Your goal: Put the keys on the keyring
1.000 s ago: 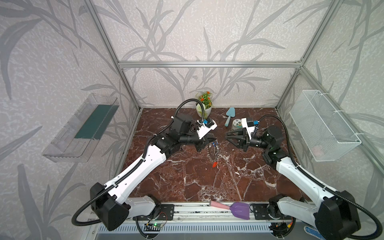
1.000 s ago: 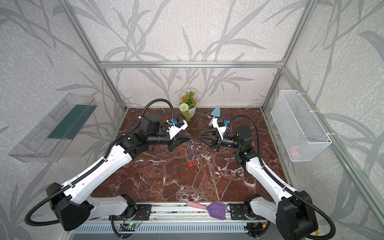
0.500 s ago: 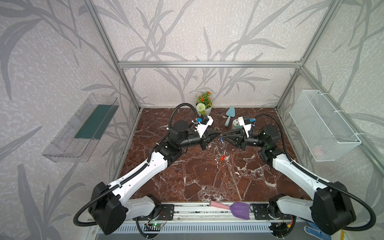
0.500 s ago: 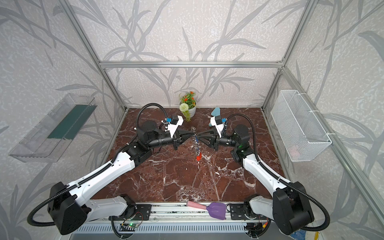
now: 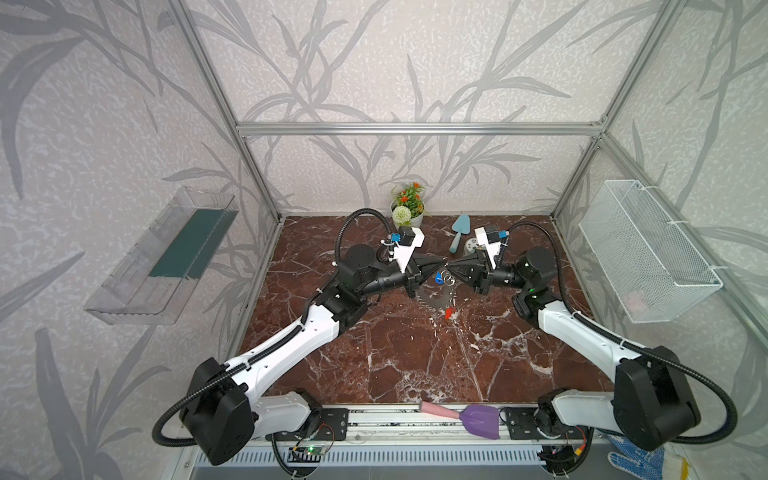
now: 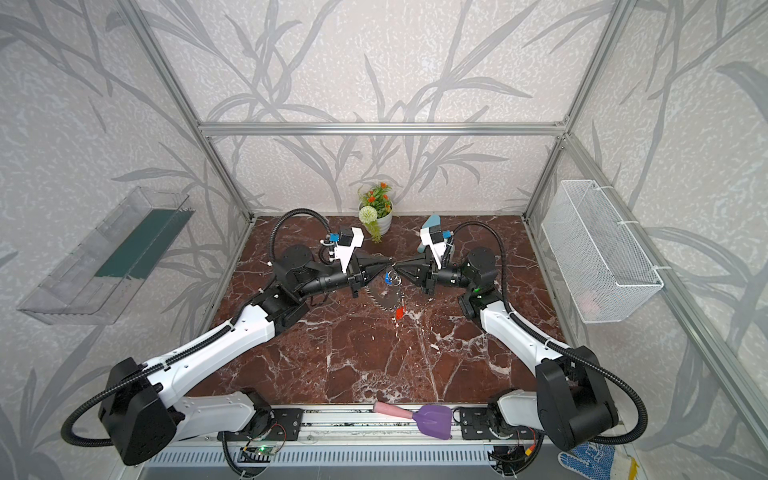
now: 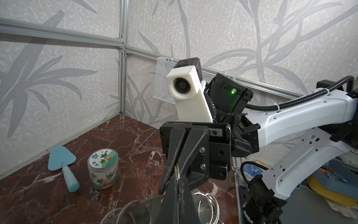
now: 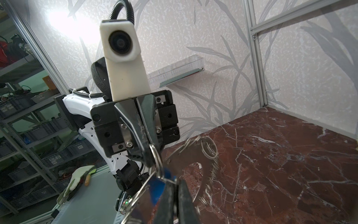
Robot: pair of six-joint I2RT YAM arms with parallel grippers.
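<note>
Keyring (image 5: 435, 296): a flat grey plate fringed with wire split rings (image 7: 207, 200), hanging between the two arms over the middle of the marble table (image 5: 395, 357). Whether its low edge meets the table cannot be told. Left gripper (image 5: 441, 262): jaws clenched on a wire ring at the keyring's upper rim, a grip seen head-on only in the right wrist view. Right gripper (image 5: 453, 266): jaws pressed together, tip to tip with the left, pinching a thin ring of the same rim edge-on, seen head-on only in the left wrist view. Keys: a blue key (image 5: 438, 278) dangles just below the meeting tips, and an orange-red key (image 5: 448, 312) dangles at the plate's low end. Both top views show the plate and these two keys whole but tiny, with the pinch points too small to read. The orange-red key shows only there. The right wrist view gives the blue key as a close blur beside the right fingers (image 8: 186, 203), with the plate dark and soft behind it. The left wrist view shows only a few split rings, cut off by its lower edge and by the left fingers (image 7: 155, 205). It also shows a printed jar (image 7: 102, 170) and a pale blue trowel (image 7: 62, 164) whole, while in both top views the jar sits largely hidden behind the right arm's camera mount. A second blue key cannot be made out in any view.
</note>
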